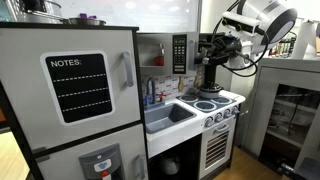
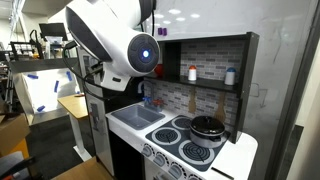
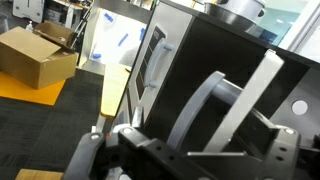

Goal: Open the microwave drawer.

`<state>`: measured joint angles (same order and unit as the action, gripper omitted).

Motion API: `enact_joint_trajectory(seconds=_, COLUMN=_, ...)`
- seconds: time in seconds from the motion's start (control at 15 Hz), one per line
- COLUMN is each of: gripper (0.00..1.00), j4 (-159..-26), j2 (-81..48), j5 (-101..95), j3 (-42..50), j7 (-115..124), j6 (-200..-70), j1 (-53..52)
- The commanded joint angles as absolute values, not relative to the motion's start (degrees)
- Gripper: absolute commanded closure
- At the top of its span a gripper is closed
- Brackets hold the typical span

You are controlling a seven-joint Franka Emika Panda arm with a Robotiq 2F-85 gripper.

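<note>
Toy kitchen's microwave (image 1: 158, 52) sits above the sink (image 1: 170, 115), between the fridge (image 1: 70, 90) and the stove (image 1: 215, 103) side. Gripper (image 1: 208, 52) hangs near its keypad (image 1: 179, 52), above the stove. Fingers dark and blurred, but they are spread.

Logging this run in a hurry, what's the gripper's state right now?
Gripper: fully open. It is up by the microwave, and it is not holding anything.
</note>
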<state>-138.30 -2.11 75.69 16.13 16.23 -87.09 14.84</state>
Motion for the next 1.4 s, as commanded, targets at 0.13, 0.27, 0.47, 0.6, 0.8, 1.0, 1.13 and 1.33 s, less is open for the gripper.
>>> enact_joint_trajectory(seconds=0.13, gripper=0.00, j4=-138.2, j2=-2.2, j5=75.7, j3=16.0, j7=16.2, j6=-87.0, j1=15.0)
enact_joint_trajectory(seconds=0.27, gripper=0.00, j4=-138.2, j2=-2.2, j5=75.7, j3=16.0, j7=16.2, j6=-87.0, j1=15.0)
enact_joint_trajectory(seconds=0.47, gripper=0.00, j4=-138.2, j2=-2.2, j5=75.7, j3=16.0, j7=16.2, j6=-87.0, j1=15.0)
enact_joint_trajectory(seconds=0.6, gripper=0.00, j4=-138.2, j2=-2.2, j5=75.7, j3=16.0, j7=16.2, j6=-87.0, j1=15.0)
enact_joint_trajectory(seconds=0.8, gripper=0.00, j4=-138.2, j2=-2.2, j5=75.7, j3=16.0, j7=16.2, j6=-87.0, j1=15.0)
enact_joint_trajectory(seconds=1.0, gripper=0.00, j4=-139.6, j2=-1.6, j5=75.7, j3=15.8, j7=15.5, j6=-87.7, j1=14.8)
enact_joint_trajectory(seconds=1.13, gripper=0.00, j4=-140.6, j2=-1.2, j5=75.5, j3=15.5, j7=15.1, j6=-88.0, j1=14.5)
enact_joint_trajectory(seconds=1.33, gripper=0.00, j4=-142.2, j2=-0.5, j5=75.6, j3=14.8, j7=14.4, j6=-88.7, j1=14.0)
